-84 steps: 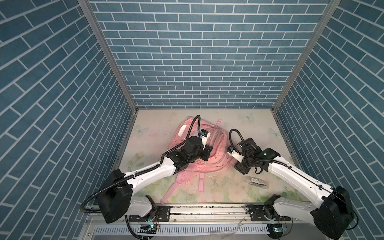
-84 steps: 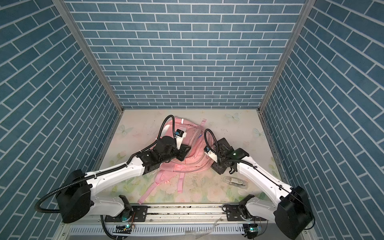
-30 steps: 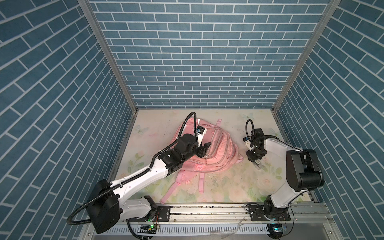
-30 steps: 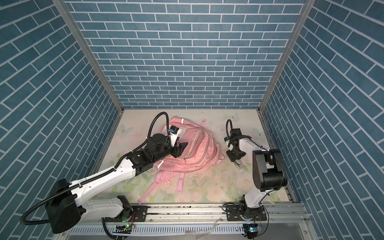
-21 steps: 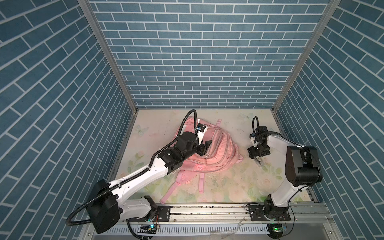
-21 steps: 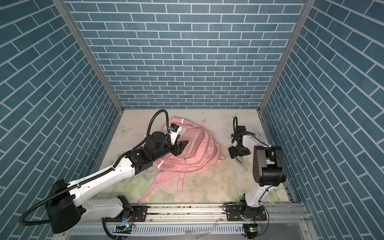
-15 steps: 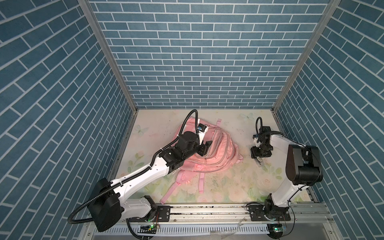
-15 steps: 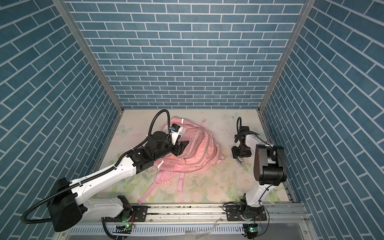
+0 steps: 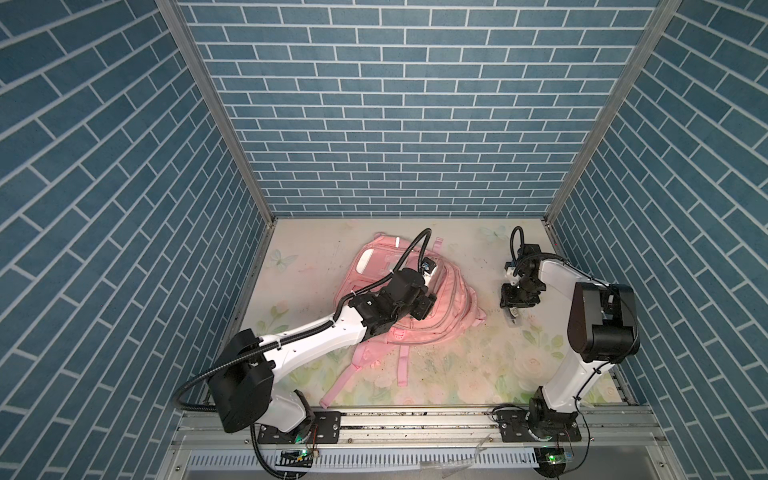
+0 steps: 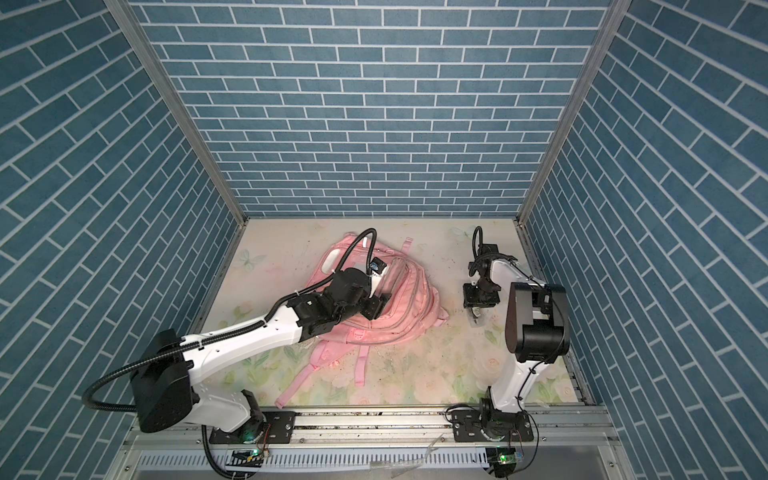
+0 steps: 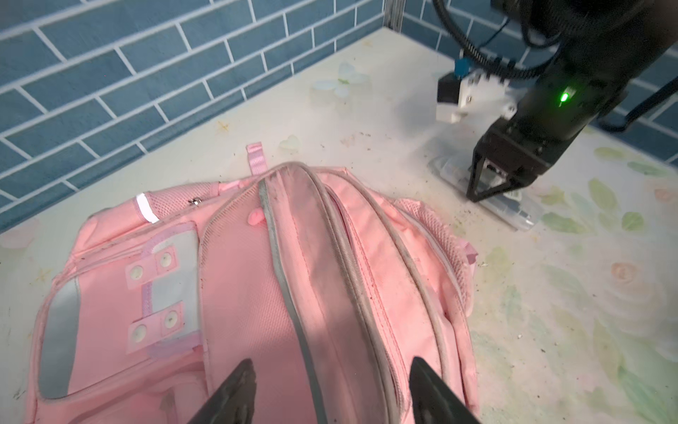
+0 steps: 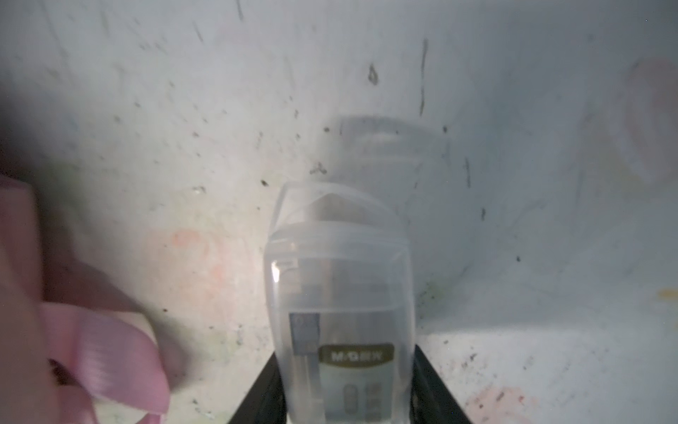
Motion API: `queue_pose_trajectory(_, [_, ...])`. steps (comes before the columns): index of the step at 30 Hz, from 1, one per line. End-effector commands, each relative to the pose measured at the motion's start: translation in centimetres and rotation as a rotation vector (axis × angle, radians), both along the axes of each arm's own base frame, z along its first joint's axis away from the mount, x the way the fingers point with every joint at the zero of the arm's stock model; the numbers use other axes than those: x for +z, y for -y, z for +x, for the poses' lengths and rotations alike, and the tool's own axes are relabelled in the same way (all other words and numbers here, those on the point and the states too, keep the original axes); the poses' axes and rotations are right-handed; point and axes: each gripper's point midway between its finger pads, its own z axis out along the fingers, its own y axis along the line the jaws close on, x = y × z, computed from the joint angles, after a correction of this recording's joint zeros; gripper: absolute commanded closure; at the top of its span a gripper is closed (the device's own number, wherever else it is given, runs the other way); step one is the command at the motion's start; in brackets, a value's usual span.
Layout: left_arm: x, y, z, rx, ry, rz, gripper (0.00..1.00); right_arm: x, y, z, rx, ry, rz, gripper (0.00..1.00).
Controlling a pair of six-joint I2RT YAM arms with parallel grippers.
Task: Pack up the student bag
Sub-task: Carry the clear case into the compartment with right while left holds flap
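Observation:
The student bag (image 9: pixel 451 309) (image 10: pixel 415 301) is a big pink backpack lying flat mid-table, zipped pockets up, straps trailing toward the front. My left gripper (image 9: pixel 424 309) (image 10: pixel 376 308) (image 11: pixel 330 361) hovers open just above the bag's (image 11: pixel 257 275) zipped top, holding nothing. To the bag's right a small clear plastic case (image 9: pixel 513 322) (image 10: pixel 476 320) (image 11: pixel 513 210) (image 12: pixel 341 275) with a printed label lies on the table. My right gripper (image 9: pixel 515 311) (image 10: pixel 478 309) (image 11: pixel 491 191) (image 12: pixel 346 352) points down onto it, its black fingers (image 12: pixel 425 370) pressed against both long sides.
Blue brick-pattern walls close in the floral table (image 9: pixel 457 365) at the back and both sides. An aluminium rail (image 9: pixel 415 424) with both arm bases runs along the front. A loose pink strap (image 12: pixel 102 352) lies beside the case, and two straps (image 9: pixel 365 365) lie in front of the bag.
My right arm swung from the bag's edge out to the right, came down over the clear case, and its jaws narrowed around it. The left gripper opened wider above the bag, shifting slightly.

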Motion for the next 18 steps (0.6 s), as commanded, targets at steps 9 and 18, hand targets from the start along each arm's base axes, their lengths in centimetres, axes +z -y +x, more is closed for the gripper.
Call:
queue_pose_trajectory(9, [-2.9, -0.5, 3.7, 0.212, -0.083, 0.103, 0.41, 8.1, -5.5, -0.8, -0.156, 0.165, 0.345, 0.72])
queue_pose_trajectory(18, [-0.2, -1.7, 5.0, 0.235, -0.157, -0.199, 0.93, 15.2, -13.5, -1.4, -0.194, 0.325, 0.63, 0.72])
